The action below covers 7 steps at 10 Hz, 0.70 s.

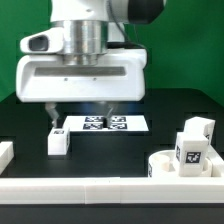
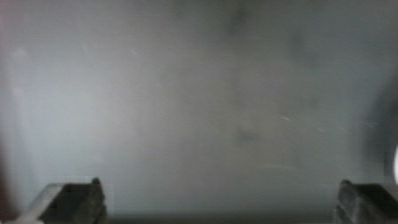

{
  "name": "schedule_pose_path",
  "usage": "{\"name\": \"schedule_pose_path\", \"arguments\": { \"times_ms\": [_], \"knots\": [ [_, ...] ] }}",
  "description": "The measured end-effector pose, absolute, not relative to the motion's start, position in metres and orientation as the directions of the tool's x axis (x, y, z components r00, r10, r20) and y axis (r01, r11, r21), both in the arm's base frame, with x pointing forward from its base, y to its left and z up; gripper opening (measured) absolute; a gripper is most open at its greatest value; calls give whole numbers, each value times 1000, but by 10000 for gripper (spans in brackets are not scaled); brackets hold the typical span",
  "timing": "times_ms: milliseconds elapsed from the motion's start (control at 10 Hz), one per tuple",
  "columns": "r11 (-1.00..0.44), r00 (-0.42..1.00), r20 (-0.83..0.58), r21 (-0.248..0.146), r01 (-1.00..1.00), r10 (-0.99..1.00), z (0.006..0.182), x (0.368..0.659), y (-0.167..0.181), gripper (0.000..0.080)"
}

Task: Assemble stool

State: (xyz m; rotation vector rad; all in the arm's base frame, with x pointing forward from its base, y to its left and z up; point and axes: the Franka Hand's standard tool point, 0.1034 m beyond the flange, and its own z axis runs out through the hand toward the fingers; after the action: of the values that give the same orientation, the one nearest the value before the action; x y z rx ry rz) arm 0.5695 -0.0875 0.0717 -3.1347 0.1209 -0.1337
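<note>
**Stool, unassembled, parts loose on black table (image 1: pixel 30 125).**

Item 1: seat (image 1: pixel 160 160). Thick white disc at 4 o'clock in the exterior view, lying flat just behind the border rail (image 1: pixel 100 190). The border rail hides part of its near side.

Item 2: tagged leg (image 1: pixel 191 153). Short white block, upright, at or on the seat; which of the two cannot be told.

Item 3: rear leg (image 1: pixel 204 129). At 1 o'clock from item 2 and touching or overlapping it; the join is unclear.

Item 4: lone leg (image 1: pixel 57 140). At 8 o'clock from the marker board (image 1: pixel 105 124), just beside it and well apart from the seat.

Handling, as a judgement: the parts look rigid, light and smooth, probably hard plastic, so they are slippery rather than fragile. The legs are best taken across two flat opposite faces. The seat is best taken across its rim.

Gripper (image 1: pixel 80 112): hangs above the marker board, with the lone leg near one finger. In the wrist view the gripper (image 2: pixel 221 202) has its fingers spread wide, with nothing between them.

Obscured: the wrist view is blurred grey. A pale curved sliver (image 2: pixel 391 170) at its margin cannot be identified. A white block (image 1: pixel 5 152) at 9 o'clock is cropped.
</note>
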Motion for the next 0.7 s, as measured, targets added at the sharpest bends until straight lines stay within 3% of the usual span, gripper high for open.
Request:
{"name": "schedule_pose_path", "arguments": {
  "times_ms": [400,700],
  "knots": [
    [-995,994,50,13,-99,-98,52,536,-141,648],
    [-995,995,24,3,-98,-98,52,535,-136,648]
  ]
}}
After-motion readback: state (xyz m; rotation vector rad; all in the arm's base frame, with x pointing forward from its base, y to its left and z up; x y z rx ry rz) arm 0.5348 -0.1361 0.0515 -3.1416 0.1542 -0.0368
